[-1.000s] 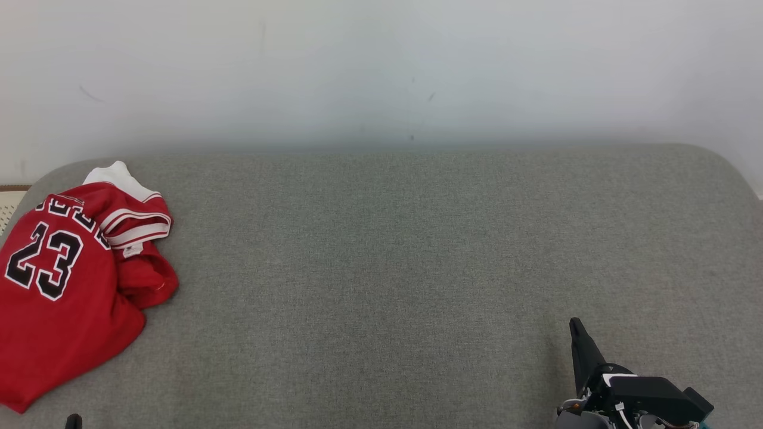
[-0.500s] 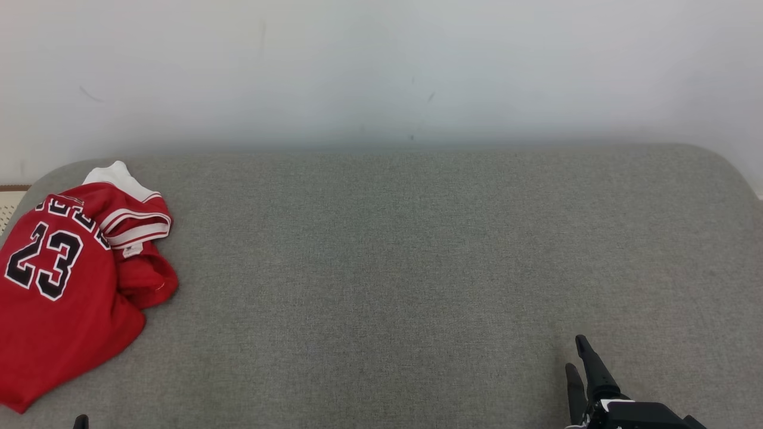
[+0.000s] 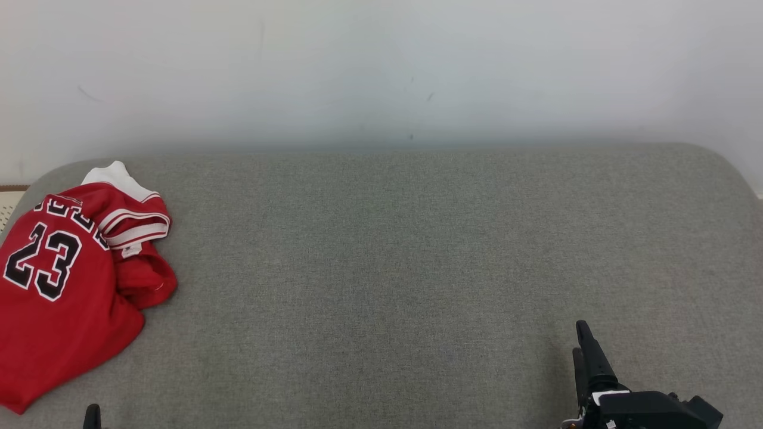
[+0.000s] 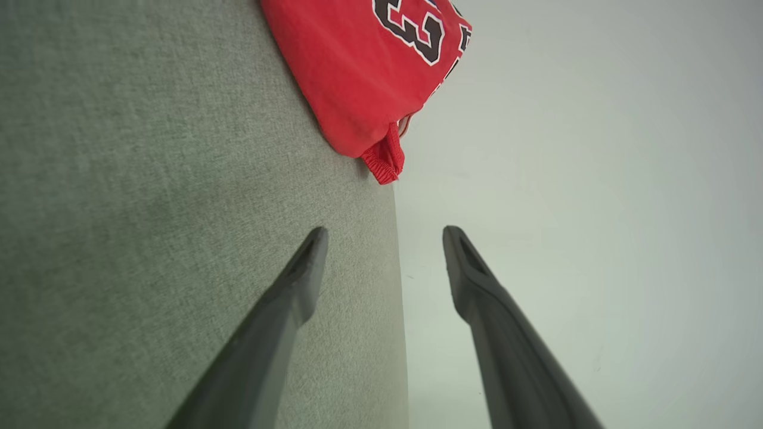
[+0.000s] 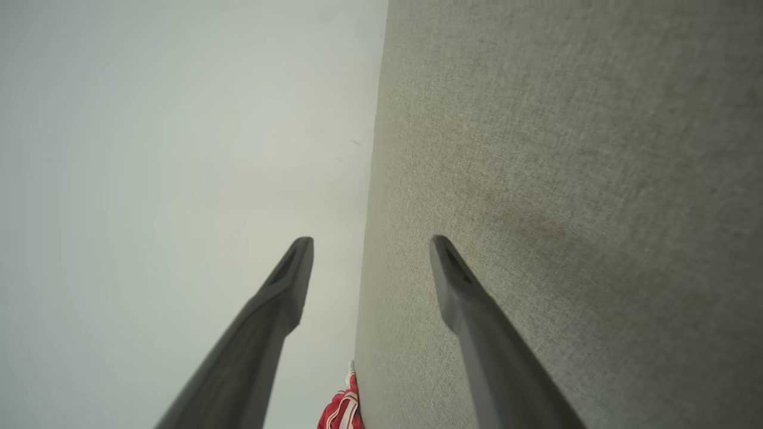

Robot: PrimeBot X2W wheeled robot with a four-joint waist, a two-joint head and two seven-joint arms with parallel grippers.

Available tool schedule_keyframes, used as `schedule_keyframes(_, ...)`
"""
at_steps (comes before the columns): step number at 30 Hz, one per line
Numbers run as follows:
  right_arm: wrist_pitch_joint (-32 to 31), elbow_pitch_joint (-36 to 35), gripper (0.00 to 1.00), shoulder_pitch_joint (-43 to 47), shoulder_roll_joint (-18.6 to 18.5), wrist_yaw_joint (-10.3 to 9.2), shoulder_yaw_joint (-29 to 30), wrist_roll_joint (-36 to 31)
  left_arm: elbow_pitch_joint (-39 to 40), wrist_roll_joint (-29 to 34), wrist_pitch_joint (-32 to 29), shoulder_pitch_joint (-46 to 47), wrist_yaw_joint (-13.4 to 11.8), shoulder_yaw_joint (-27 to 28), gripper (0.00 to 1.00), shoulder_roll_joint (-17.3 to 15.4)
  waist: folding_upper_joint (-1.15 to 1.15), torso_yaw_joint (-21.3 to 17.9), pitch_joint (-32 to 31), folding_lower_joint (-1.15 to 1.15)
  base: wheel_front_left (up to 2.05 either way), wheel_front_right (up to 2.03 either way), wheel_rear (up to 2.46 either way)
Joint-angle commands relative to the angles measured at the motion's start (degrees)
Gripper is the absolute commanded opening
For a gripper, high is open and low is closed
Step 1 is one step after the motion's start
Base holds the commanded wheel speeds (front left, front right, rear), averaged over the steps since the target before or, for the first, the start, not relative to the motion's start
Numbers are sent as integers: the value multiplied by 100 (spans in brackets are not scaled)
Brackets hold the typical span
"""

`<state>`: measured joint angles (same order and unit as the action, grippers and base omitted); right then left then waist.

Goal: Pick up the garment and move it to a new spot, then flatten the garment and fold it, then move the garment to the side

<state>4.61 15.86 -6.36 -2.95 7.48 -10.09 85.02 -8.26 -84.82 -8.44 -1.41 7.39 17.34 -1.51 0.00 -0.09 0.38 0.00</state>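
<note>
The jersey [image 3: 65, 286], red with a black-and-white 23, lies bunched at the far left end of the grey cloth-covered table [image 3: 417, 250], and part of it runs past the head view's left edge. Its white-and-red ribbed trim [image 3: 134, 223] is folded over on top, toward the wall [image 3: 381, 71]. A ribbed red corner [image 4: 384, 164] sits well in from the table's edge.

The left claw [image 4: 384, 238] is released, its jaws spread with nothing between them. It points across the table at that red corner and is still well short of it. The right claw [image 5: 371, 247] is likewise spread and empty over the near right part of the table, well apart from the jersey.

The jersey looks light, thin and limp. It will probably sag and trail when lifted, hold no shape, and slide easily over the cloth. A pinch into the middle of the heap would likely catch several layers. The ribbed edges look like the better hold, being thicker and less slippery: the red corner for the left claw to carry it, and later the shoulder trim, one claw to each side, to spread it flat.
</note>
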Motion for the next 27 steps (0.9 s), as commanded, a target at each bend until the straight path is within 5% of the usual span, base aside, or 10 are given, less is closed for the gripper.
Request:
schedule_keyframes(1, 47, -129, 100, -80, 2, 3, -15, -257, 134, 229, 80, 34, 3, -31, 100, -72, 0, -2, -1, 0, 0, 0, 0)
schedule_keyframes(27, 393, -505, 100, -64, 4, 3, -213, -3532, 523, 3505, 866, 89, -348, -608, 100, -105, 0, -20, 8, 0, 0, 0, 0)
